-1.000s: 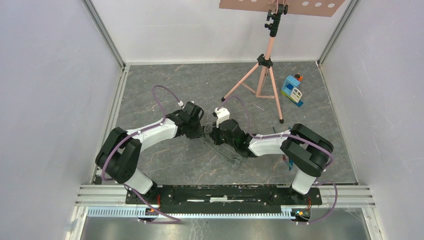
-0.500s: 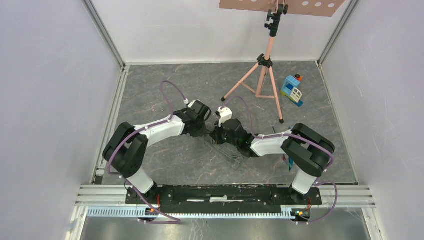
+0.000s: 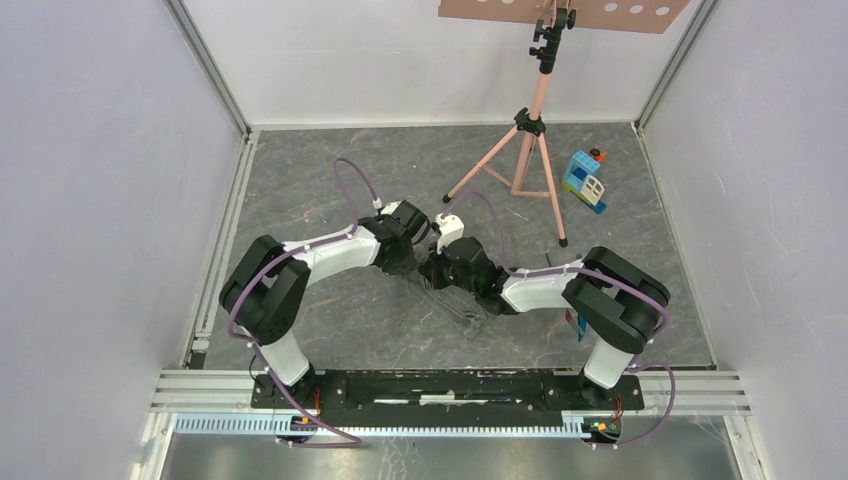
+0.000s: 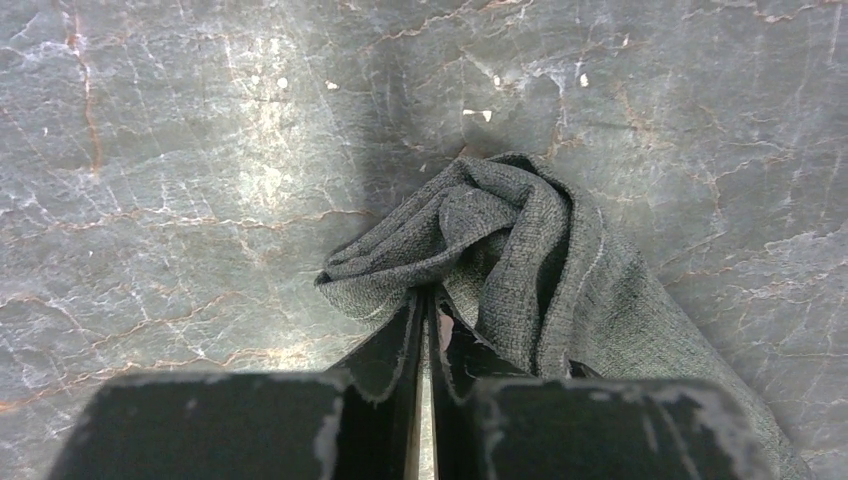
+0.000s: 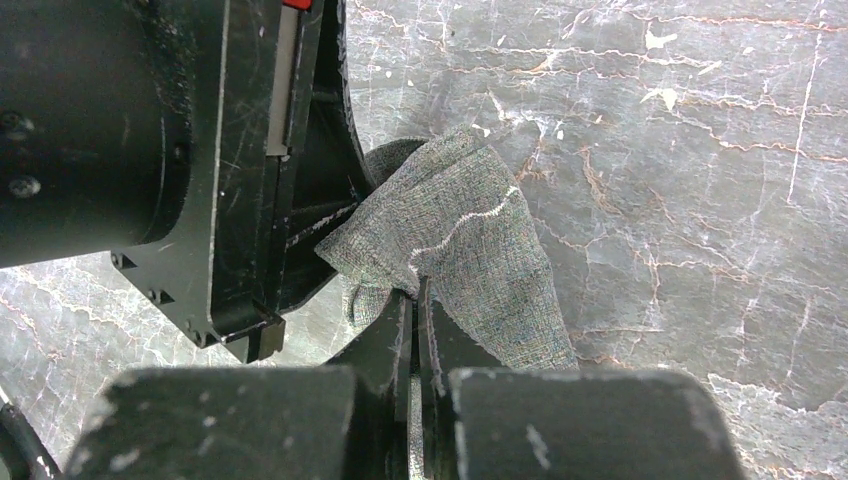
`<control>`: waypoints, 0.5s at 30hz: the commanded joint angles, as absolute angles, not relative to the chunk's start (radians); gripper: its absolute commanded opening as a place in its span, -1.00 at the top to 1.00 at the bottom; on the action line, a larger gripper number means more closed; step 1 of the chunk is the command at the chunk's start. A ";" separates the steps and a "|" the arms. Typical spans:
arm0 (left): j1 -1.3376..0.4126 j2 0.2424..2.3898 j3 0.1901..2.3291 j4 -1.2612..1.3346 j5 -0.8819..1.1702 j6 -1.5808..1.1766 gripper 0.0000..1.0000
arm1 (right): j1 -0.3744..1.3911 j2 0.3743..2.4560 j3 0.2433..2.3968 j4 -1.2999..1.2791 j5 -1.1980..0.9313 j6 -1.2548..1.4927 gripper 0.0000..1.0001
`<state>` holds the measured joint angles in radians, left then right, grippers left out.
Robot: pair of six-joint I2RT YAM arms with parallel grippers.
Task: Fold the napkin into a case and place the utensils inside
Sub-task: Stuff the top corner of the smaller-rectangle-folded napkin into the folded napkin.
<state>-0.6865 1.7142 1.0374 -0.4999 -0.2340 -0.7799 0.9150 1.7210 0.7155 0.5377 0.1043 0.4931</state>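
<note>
Napkin (image 3: pixel 460 310) lengthwise diagonal, far-left to near-right

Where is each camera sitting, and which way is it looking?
Top camera: high behind the robot, looking down at the floor; shows the left arm and right arm whole.
Left wrist camera: on the left arm, looking down past the left fingers, which pinch the napkin.
Right wrist camera: on the right arm, looking down past the right fingers; the left arm's black housing shows too.
Shared: both wrist views see the napkin.
</note>
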 commanded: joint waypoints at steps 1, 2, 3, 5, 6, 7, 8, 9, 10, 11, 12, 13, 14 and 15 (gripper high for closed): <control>-0.688 1.641 1.000 -0.422 -0.268 -0.779 0.84 | 0.915 1.716 0.722 0.573 0.085 0.475 0.99; -0.685 1.616 0.981 -0.396 -0.263 -0.775 0.87 | 0.914 1.719 0.724 0.567 0.087 0.469 0.99; -0.682 1.598 0.958 -0.371 -0.255 -0.770 0.91 | 0.914 1.722 0.727 0.563 0.086 0.462 0.99; -0.672 1.562 0.911 -0.319 -0.238 -0.765 0.95 | 0.916 1.732 0.732 0.551 0.088 0.457 0.99; -0.666 1.544 0.888 -0.293 -0.231 -0.766 0.95 | 0.917 1.738 0.733 0.551 0.085 0.455 0.99; -0.662 1.527 0.866 -0.259 -0.221 -0.763 0.95 | 0.918 1.743 0.734 0.551 0.083 0.453 0.99; -0.659 1.513 0.841 -0.233 -0.210 -0.761 0.96 | 0.922 1.751 0.738 0.548 0.083 0.448 0.99; -0.653 1.495 0.817 -0.203 -0.195 -0.761 0.95 | 0.927 1.758 0.743 0.544 0.083 0.444 0.99; -0.650 1.480 0.796 -0.176 -0.183 -0.759 0.95 | 0.932 1.767 0.752 0.535 0.084 0.436 0.99; -0.650 1.461 0.771 -0.144 -0.177 -0.756 0.95 | 0.937 1.778 0.761 0.527 0.083 0.430 0.99; -0.648 1.444 0.752 -0.115 -0.178 -0.758 0.95 | 0.943 1.789 0.768 0.523 0.080 0.423 0.99; -0.646 1.431 0.729 -0.091 -0.177 -0.757 0.95 | 0.946 1.801 0.779 0.512 0.072 0.417 0.99; -0.644 1.425 0.718 -0.082 -0.176 -0.758 0.95 | 0.946 1.810 0.788 0.502 0.061 0.413 0.98; -0.641 1.422 0.711 -0.081 -0.175 -0.755 0.95 | 0.946 1.816 0.798 0.490 0.047 0.410 0.91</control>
